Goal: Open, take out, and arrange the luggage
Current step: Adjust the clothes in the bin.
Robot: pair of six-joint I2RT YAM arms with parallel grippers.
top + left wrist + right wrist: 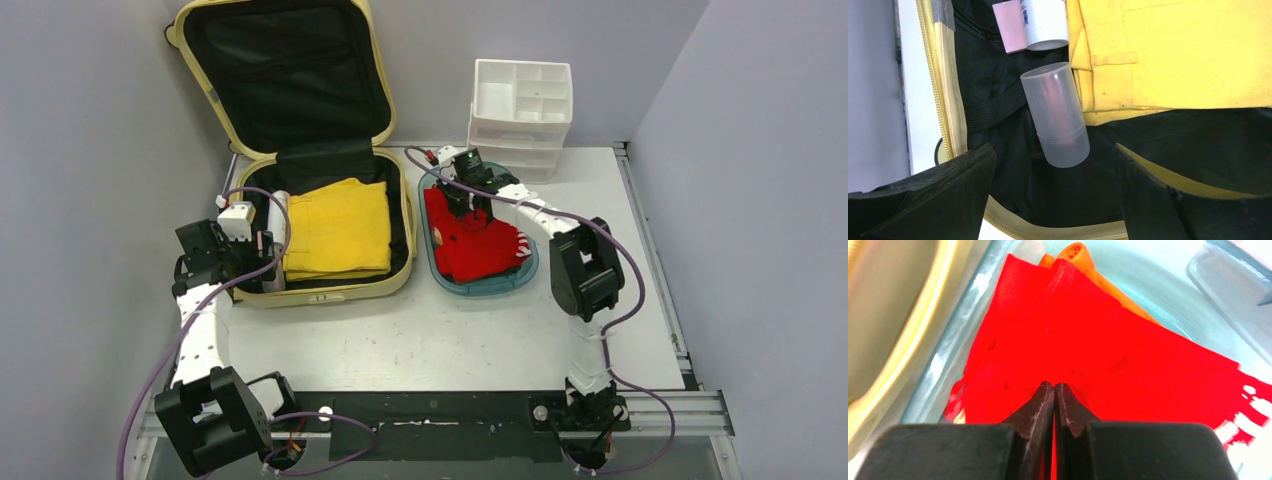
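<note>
The luggage (330, 290), a pale-yellow hard-shell suitcase, lies open at the back left with its black-lined lid (285, 70) standing up. Inside are a folded yellow cloth (338, 228) and, along the left wall, a frosted clear bottle (1055, 112), a white bottle (1045, 22) and a pink item (1010, 27). My left gripper (1053, 150) hangs open over the near end of the frosted bottle, its fingers on either side and apart from it. My right gripper (1054, 386) is shut, tips down on a red garment (1098, 355) in the teal tray (505, 285).
A white drawer organizer (522, 110) stands at the back right, behind the tray. An orange cloth (1078, 252) peeks out under the red garment. The suitcase's yellow wall (893, 315) runs close along the tray's left side.
</note>
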